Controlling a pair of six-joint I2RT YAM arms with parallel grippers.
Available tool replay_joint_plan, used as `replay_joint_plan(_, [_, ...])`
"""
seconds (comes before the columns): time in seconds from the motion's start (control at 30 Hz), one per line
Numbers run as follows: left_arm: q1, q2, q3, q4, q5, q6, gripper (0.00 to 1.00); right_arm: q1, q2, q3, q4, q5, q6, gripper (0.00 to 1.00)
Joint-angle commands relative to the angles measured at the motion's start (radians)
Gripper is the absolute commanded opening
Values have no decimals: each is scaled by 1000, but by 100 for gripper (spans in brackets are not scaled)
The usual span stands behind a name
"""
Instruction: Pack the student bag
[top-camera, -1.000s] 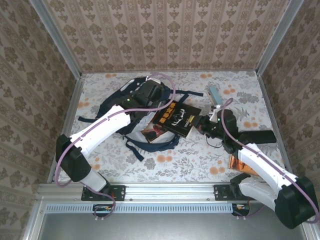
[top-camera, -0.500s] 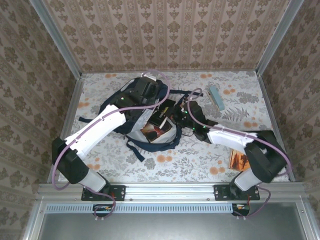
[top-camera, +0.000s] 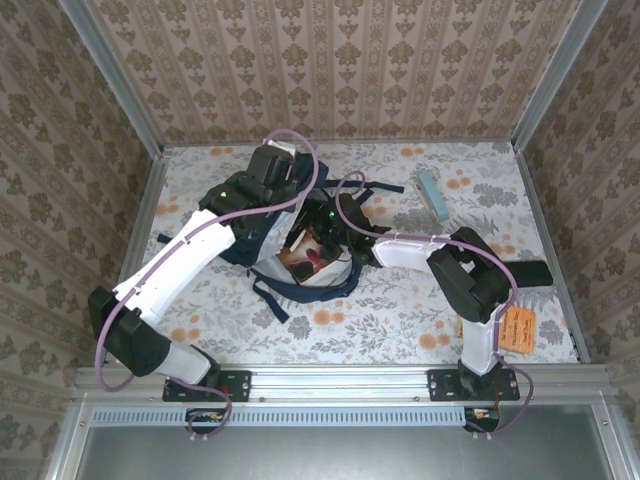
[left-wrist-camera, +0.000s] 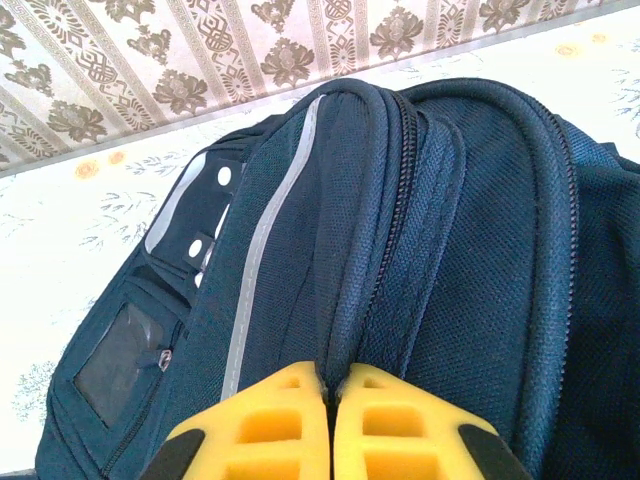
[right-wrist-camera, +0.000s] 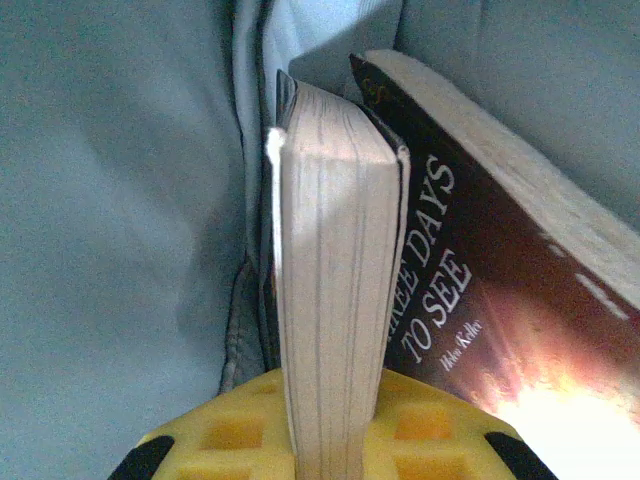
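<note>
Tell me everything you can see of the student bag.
The student bag is a dark navy backpack of coarse woven fabric with a pale stripe, a navy patch bearing white dots, zippers and a clear-window pocket. It lies on the floral table, mouth open, pale lining showing, navy straps trailing loose. The left pincer is shut on a fold at its top. The right pincer reaches inside, shut on a book beside a second book.

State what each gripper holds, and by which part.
Left gripper pinches the bag by a fabric fold beside its zipper. Right gripper clamps a book across its covers.
</note>
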Motion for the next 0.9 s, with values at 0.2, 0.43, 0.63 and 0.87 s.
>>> replay_joint_plan(0.2, [19, -74, 19, 98, 9, -48, 6, -15, -101, -59, -123, -133, -48, 59])
replay_joint_plan(0.43, [34, -81, -6, 96, 38, -65, 7, -54, -414, -189, -411, -25, -202, 75])
replay_joint_plan(0.63, [36, -79, -36, 104, 103, -56, 7, -112, -612, -212, -801, 240, -378, 79])
replay_joint_plan(0.87, [25, -71, -138, 75, 286, -27, 7, -370, -759, -312, -1049, 404, -484, 82])
